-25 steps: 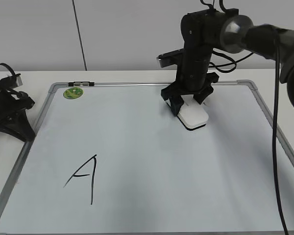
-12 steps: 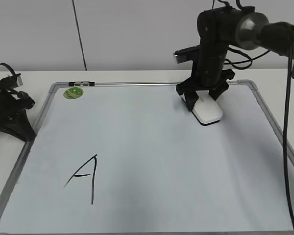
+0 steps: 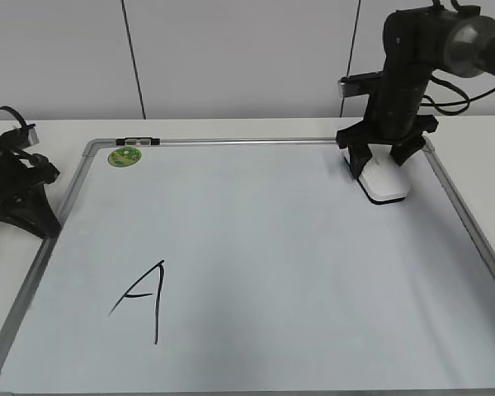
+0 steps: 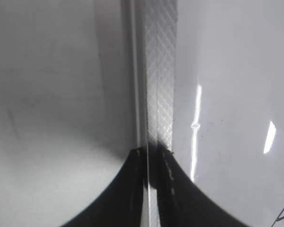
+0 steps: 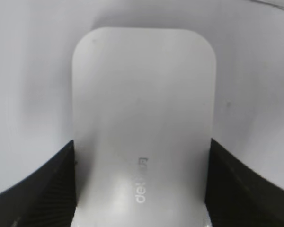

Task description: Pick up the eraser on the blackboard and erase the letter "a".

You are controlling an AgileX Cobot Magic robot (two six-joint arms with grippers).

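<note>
My right gripper (image 3: 382,165) is shut on the white eraser (image 3: 385,183), which rests flat on the blackboard (image 3: 256,247) at its far right corner, beside the grey frame. In the right wrist view the eraser (image 5: 142,104) fills the space between my right gripper's (image 5: 142,144) two dark fingers, grey lettering up. No small letter "a" shows on the board; only a large angular "A" (image 3: 140,301) stands at the near left. My left gripper (image 3: 37,219) sits shut at the board's left frame (image 4: 158,71), empty (image 4: 151,153).
A round green sticker (image 3: 124,156) is at the board's far left corner. A small black clip (image 3: 136,141) sits on the top frame. The right arm's cables hang at the far right. The white table (image 3: 33,346) surrounds the board.
My right gripper has slid the eraser to the right along the board's far side, from the upper middle to the far right corner. The left arm has not moved.
</note>
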